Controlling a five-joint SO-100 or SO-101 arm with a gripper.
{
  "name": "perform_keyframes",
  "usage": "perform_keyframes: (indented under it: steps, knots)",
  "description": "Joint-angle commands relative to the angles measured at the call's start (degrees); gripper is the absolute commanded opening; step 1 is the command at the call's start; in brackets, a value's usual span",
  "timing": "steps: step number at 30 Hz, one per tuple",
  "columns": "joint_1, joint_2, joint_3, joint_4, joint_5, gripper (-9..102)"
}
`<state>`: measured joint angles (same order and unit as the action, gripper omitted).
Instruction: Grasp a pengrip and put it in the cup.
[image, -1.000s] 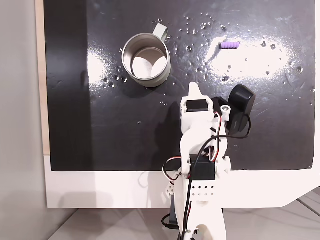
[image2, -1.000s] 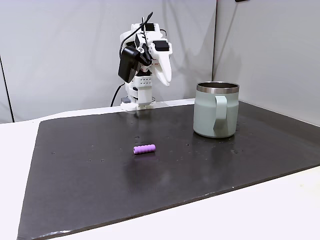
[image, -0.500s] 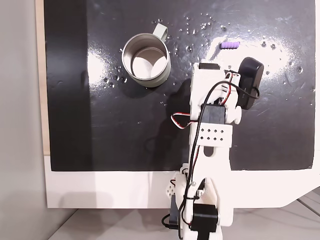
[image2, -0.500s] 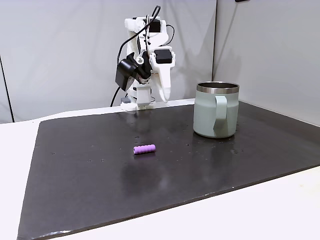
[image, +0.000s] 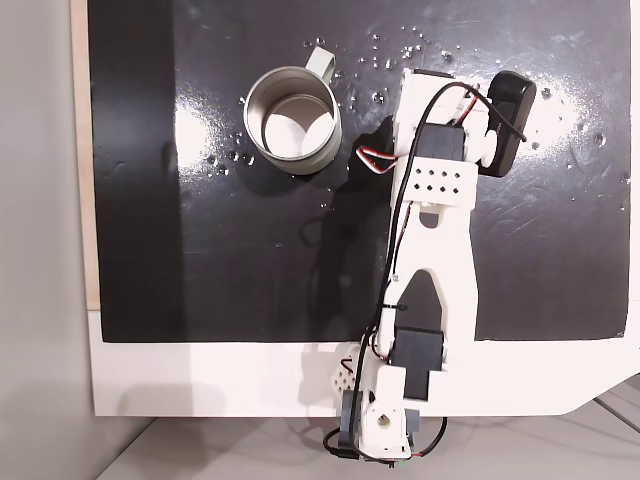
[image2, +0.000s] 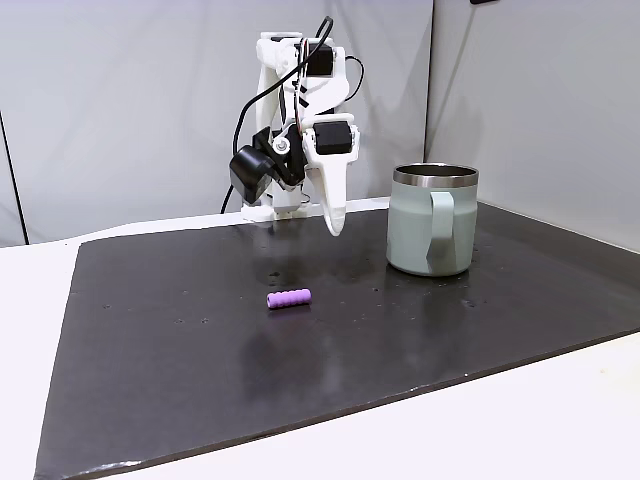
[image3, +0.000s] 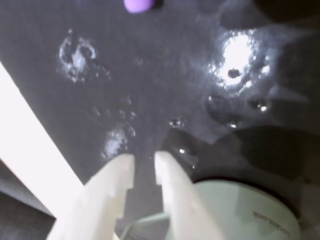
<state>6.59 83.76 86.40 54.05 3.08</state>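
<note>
The surface (image2: 180, 390) is a dark, matte-to-glossy black mat laid over a white table (image2: 520, 430). In a fixed view from above, the mat (image: 200, 250) reflects bright light patches and carries scattered pale water droplets (image: 400, 50) near its far edge. A pale wooden strip (image: 80, 150) borders the mat on the left of that view. Grey wall panels (image2: 120, 110) stand behind the table.

The pengrip (image2: 289, 298) lies on its side on the mat, well apart from the cup (image2: 432, 220), which stands upright to the right in the side fixed view with its handle facing the camera. From above, the cup (image: 292, 120) shows a shiny inside.

The white arm (image: 430, 260) reaches out over the mat. The gripper (image2: 332, 222) hangs above the surface, pointing down, between the pengrip and the cup, touching neither. In the wrist view the gripper (image3: 144, 167) is released, with a narrow gap between its fingers and nothing held; the pengrip (image3: 139, 5) sits at the top edge.
</note>
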Motion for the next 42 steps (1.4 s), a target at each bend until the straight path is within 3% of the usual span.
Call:
perform_keyframes:
  steps: [1,9,15,36,42]
  knots:
    - [0.97,-2.81,-10.55,5.19,0.53,0]
    - [3.52,-18.46,-38.76,23.82,2.46,0]
    - [4.66,-44.65,-85.25,45.79,2.46,0]
    - [7.29,-58.97,-99.32,35.24,1.76,0]
    - [9.67,-57.39,-99.32,38.32,-3.34,0]
